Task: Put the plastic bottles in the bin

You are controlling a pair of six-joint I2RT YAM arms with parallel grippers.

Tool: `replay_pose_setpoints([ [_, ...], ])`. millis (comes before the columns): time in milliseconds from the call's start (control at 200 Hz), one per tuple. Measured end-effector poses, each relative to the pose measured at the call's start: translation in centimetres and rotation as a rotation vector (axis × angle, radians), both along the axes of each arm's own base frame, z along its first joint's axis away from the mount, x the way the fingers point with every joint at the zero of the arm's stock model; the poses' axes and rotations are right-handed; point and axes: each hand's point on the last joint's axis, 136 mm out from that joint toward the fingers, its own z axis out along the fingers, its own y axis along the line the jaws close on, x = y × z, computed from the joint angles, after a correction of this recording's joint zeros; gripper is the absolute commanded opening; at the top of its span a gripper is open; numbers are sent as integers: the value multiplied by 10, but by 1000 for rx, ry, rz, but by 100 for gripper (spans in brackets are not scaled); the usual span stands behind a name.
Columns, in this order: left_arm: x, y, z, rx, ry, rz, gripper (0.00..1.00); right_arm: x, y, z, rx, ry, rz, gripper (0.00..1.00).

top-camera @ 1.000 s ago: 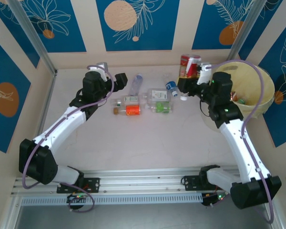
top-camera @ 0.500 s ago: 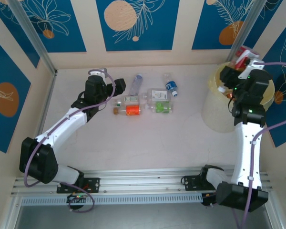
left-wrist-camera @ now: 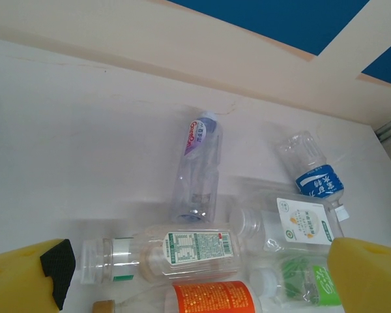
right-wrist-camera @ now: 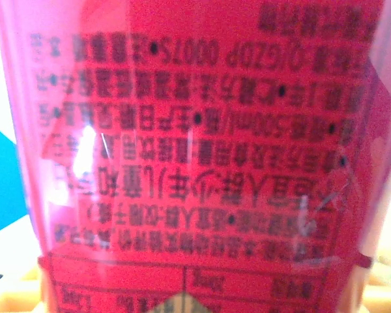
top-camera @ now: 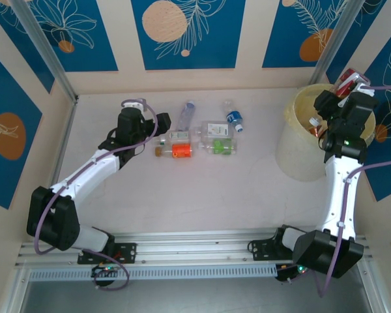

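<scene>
Bottles (top-camera: 199, 135) lie on their sides in a loose cluster on the table (top-camera: 208, 195), toward the back. The orange one (left-wrist-camera: 215, 297) and the clear ones behind it are nearest the left gripper (top-camera: 158, 127), which hangs just beside the cluster with its jaws spread wide, touching nothing. Over on the right, the right gripper (top-camera: 345, 89) is pinching a red bottle (right-wrist-camera: 195, 156) and holding it up over the far rim of the bin (top-camera: 293, 153).
</scene>
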Motion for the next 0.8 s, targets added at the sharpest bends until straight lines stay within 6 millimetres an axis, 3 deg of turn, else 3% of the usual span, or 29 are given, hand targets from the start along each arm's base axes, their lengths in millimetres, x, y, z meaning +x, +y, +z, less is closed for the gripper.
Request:
replay_pose_setpoints([
  [300, 1, 4, -2, -6, 9, 14, 100, 32, -4, -59, 45, 157, 60, 63],
  [445, 3, 6, -6, -12, 20, 25, 100, 40, 3, -84, 84, 221, 116, 75],
  [800, 6, 11, -31, -2, 93, 47, 100, 45, 17, -83, 89, 219, 206, 89],
])
